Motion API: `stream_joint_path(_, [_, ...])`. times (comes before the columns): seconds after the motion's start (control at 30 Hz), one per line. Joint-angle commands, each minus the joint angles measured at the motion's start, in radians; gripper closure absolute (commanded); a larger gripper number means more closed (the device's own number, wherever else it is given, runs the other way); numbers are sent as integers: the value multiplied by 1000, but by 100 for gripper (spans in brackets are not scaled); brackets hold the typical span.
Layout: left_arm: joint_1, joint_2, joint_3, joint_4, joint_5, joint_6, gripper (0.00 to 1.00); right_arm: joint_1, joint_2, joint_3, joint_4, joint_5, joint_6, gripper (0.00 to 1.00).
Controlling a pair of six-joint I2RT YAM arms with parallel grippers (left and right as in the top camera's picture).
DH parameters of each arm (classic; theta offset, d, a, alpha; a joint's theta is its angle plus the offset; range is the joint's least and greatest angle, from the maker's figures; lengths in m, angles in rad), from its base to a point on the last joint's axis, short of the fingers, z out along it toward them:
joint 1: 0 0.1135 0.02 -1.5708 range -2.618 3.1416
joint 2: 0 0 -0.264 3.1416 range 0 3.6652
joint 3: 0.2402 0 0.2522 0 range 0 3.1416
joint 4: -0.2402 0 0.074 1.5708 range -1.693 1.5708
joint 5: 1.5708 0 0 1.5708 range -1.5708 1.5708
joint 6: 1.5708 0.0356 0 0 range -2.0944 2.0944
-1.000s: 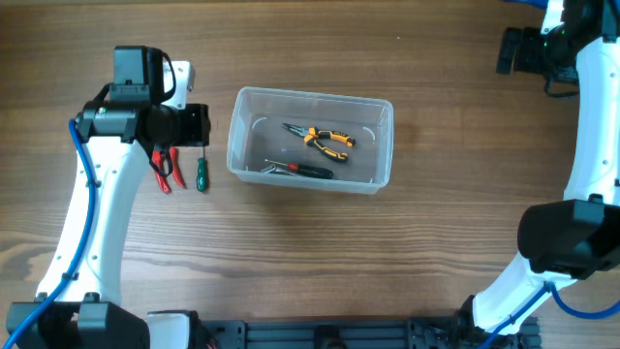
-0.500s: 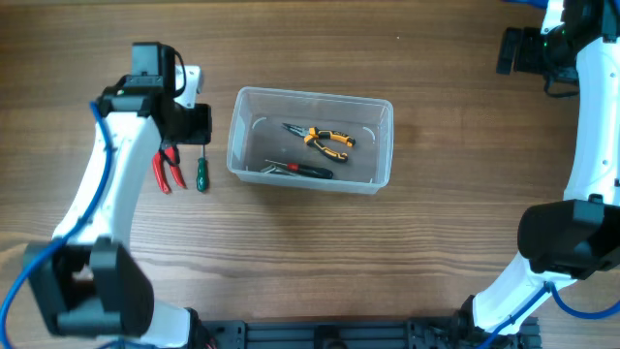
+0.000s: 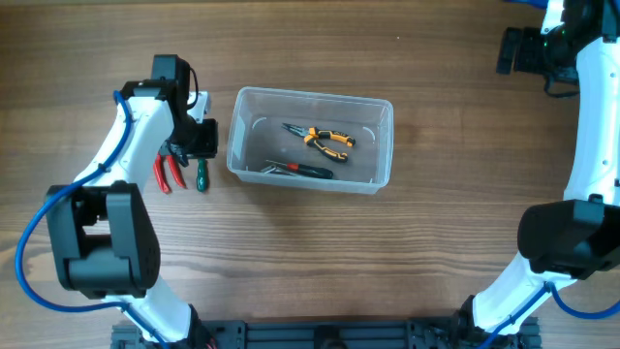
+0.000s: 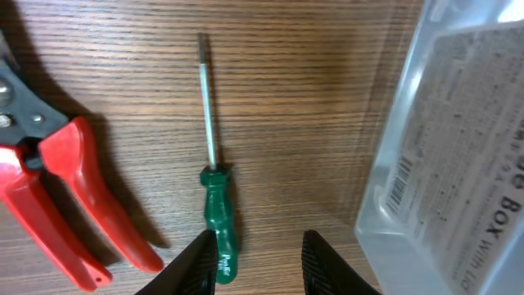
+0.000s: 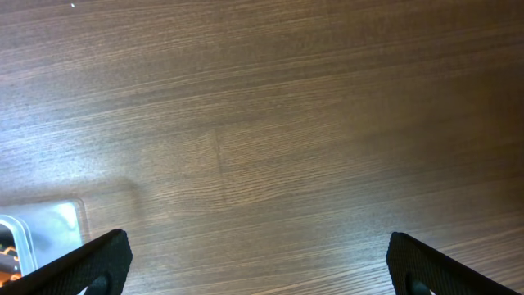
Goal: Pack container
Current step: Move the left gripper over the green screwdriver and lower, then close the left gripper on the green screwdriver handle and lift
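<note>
Container (image 3: 235, 145): clear rectangular tub, upright, mid-worktop, centred left to right in the overhead view, long side running left to right.
- Inside: orange-and-black pliers (image 3: 322, 139) lying near the middle of the floor. A red-and-black-handled tool (image 3: 300, 170) lies along the near wall. The two are apart.
- The left wrist view shows a printed label (image 4: 483, 164) with a barcode on the tub's side.

Outside the tub, left side:
- Green screwdriver (image 4: 219, 221) flat on the worktop, just beside the container's left wall but not touching it.
- Red-handled cutters (image 4: 74, 197) lie left of the screwdriver, handles spread, clear of it.
- Nothing lies between the screwdriver and the tub wall.

Left gripper (image 4: 260, 262):
- Over the gap between screwdriver and container, fingers moderately parted, nothing between them.
- One fingertip (image 4: 201, 260) is still some way above the green handle. There is no contact.

Right gripper (image 5: 258, 266):
- At the far right corner of the worktop, well apart from the tub.
- Fingers spread wide and empty, over bare wood; only a corner of the container shows at the left edge of its view.

Worktop (image 3: 310, 262): brown wood grain, matte, evenly lit. No surrounding room is visible.
</note>
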Motion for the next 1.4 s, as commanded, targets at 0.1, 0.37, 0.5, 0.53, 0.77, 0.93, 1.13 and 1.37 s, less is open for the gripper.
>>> stream_joint_path(0.1, [69,6,-15,2,1,-25,65,2,-2,1,2,10,1,0])
stream_joint_path(0.37, [69,6,-115,76,19,-21,67,2,-1,1,2,10,1,0])
stream_joint_path(0.5, [68,6,-143,101,20,-21,66,2,-1,1,2,10,1,0])
stream_joint_path(0.53, [68,6,-145,102,20,-21,66,2,-1,1,2,10,1,0])
stream_joint_path(0.77, [68,6,-146,107,24,-21,61,2,-1,1,2,10,1,0])
stream_joint_path(0.93, [68,15,-146,113,24,-18,63,2,-1,1,2,10,1,0])
stream_joint_path(1.13, [66,53,-146,122,24,-18,63,2,-1,1,2,10,1,0])
stream_joint_path(1.37, [62,57,-146,126,24,-18,67,2,-1,1,2,10,1,0])
